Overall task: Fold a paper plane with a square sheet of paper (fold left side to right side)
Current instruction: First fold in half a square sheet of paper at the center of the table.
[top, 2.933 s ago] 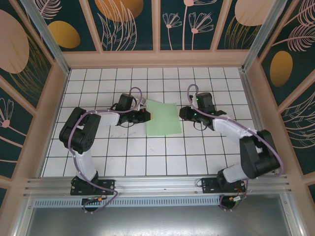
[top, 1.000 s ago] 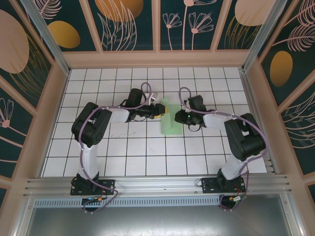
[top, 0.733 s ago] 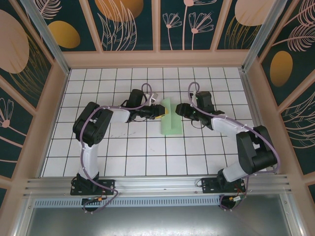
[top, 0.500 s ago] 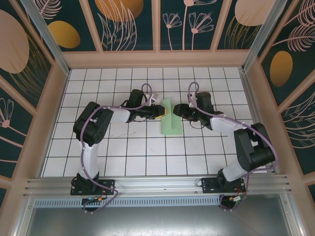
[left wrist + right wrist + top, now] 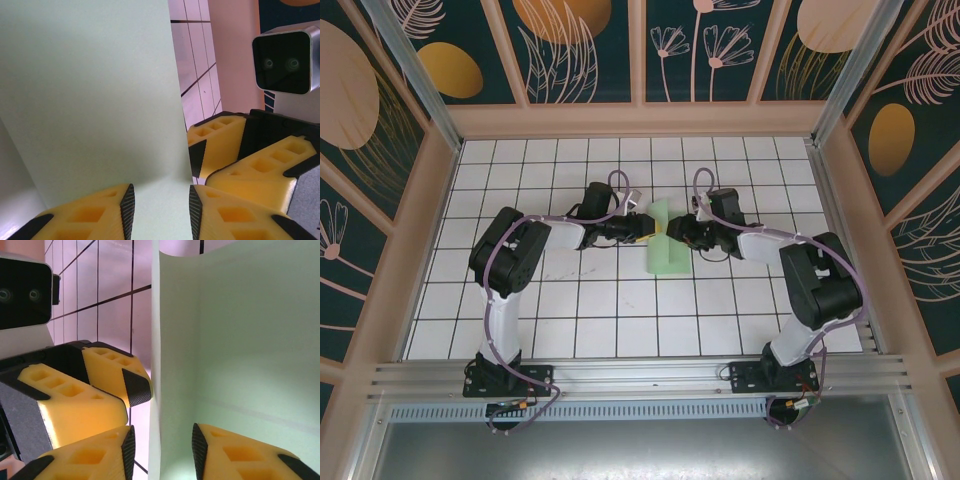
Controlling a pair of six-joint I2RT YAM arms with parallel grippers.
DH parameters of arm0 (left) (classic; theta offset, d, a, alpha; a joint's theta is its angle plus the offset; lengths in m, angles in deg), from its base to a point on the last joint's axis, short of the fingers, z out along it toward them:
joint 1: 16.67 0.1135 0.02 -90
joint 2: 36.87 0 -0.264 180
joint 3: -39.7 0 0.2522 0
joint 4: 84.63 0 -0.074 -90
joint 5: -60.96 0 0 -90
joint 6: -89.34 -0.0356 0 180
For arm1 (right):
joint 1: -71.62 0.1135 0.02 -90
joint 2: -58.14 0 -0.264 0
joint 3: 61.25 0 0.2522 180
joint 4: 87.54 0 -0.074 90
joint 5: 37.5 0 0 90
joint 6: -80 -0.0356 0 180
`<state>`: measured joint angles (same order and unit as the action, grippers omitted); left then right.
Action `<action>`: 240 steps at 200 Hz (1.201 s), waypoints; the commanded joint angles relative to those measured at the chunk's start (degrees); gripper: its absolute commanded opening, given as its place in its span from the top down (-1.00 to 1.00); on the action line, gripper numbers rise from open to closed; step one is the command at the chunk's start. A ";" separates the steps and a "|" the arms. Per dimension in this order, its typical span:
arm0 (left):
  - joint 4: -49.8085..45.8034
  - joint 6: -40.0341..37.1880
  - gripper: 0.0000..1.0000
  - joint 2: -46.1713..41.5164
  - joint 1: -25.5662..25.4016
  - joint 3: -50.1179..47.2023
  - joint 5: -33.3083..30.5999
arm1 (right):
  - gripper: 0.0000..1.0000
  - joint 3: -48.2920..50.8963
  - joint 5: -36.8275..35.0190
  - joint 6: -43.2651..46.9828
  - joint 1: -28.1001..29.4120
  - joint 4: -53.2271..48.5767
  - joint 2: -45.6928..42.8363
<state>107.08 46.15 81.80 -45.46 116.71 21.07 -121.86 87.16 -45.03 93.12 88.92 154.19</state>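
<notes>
Between parted fingers [image 5: 90,220], the square sheet of paper [image 5: 666,248] bends upright.

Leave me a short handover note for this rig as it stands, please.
Left gripper: open, jaws astride the square sheet of paper, not clamped.
Right gripper: open, jaws astride the sheet's raised edge.
Paper: middle of the table, doubled into a narrow strip, flap curved up.
Done: left side brought over to the right.
Left: press the crease flat, then all the plane folds.

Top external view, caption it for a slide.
Left end effector and right end effector face each other across the partly folded green sheet.
</notes>
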 commanded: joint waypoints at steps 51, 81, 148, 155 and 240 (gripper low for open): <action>-0.14 -0.92 0.23 -0.05 -0.32 0.96 -0.60 | 0.68 -3.14 0.29 1.40 0.58 -0.34 2.36; -0.92 -1.78 0.18 -2.07 -0.28 0.20 -1.63 | 0.92 -3.73 -1.43 2.79 0.61 -2.14 2.50; -13.63 -8.54 -0.14 -10.93 -0.27 -0.93 -13.43 | 0.95 -6.08 -10.16 7.89 0.47 -9.65 4.00; -15.27 -9.40 -0.16 -11.39 -0.27 -0.88 -15.46 | 0.95 -6.31 -11.03 8.33 0.34 -10.29 4.33; -18.66 -9.64 -0.22 -6.43 -1.15 2.65 -17.74 | 0.92 -6.75 -17.58 9.80 0.12 -13.25 5.66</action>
<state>89.95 37.47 73.41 -45.88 116.92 3.71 -127.06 72.49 -36.83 93.36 77.77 159.19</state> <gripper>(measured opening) 0.607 0.062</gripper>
